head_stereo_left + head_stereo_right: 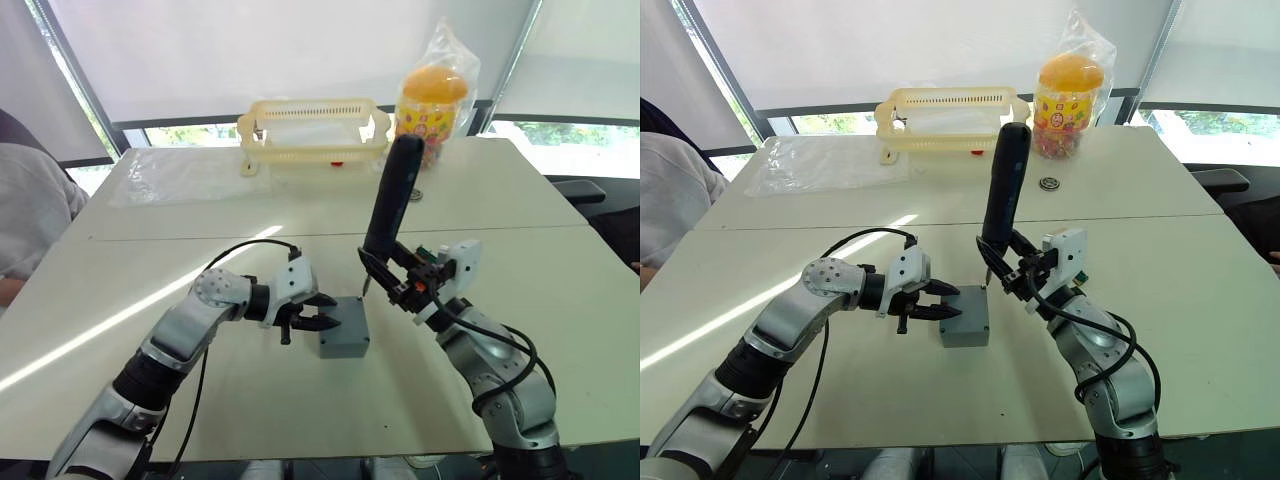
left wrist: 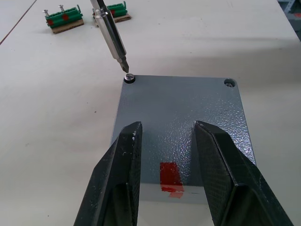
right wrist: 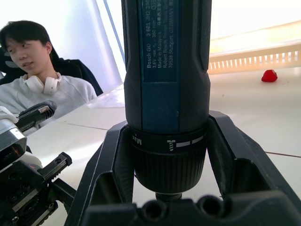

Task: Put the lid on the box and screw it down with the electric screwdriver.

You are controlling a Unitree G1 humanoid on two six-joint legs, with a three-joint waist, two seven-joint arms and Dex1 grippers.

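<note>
The box [image 1: 344, 329] sat at lower centre of the head view on the white tabletop [image 1: 560, 300], w/ the lid [image 2: 181, 122] already seated flush on top. The left pincer [image 1: 322, 311] had its 2 fingers spread, resting on the lid's near edge by the red mark [image 2: 170, 176], probably to stop the box sliding under torque. The right pincer [image 1: 1012, 272] was clamped round the electric screwdriver [image 1: 1002, 185], held near upright so the bit [image 2: 114, 42] hovered just above 1 corner screw [image 2: 129, 77], not quite touching. A 2nd screw [image 2: 229, 83] sat in the neighbouring corner. The yellow basket [image 1: 315, 130] stood at upper centre.
</note>
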